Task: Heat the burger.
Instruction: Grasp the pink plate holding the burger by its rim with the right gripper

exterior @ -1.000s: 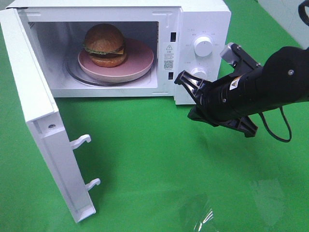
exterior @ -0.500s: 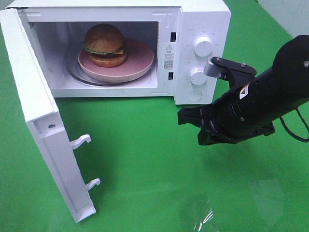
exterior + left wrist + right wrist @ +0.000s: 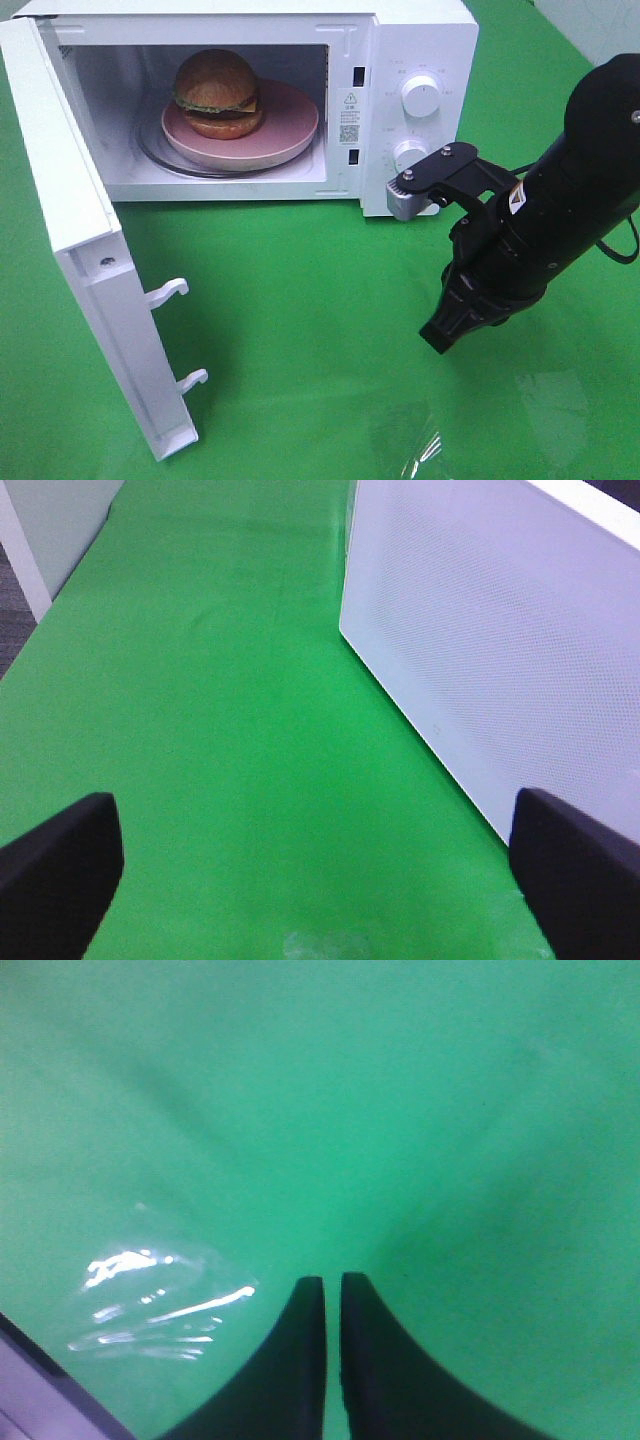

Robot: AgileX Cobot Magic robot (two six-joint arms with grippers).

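The right gripper points down at the green cloth. Its two dark fingers are drawn together to a thin slit with nothing between them. The left gripper stands spread wide and empty over the cloth, beside a white dotted panel. Well apart from both, the burger sits on the pink plate inside the microwave, whose door hangs wide open.
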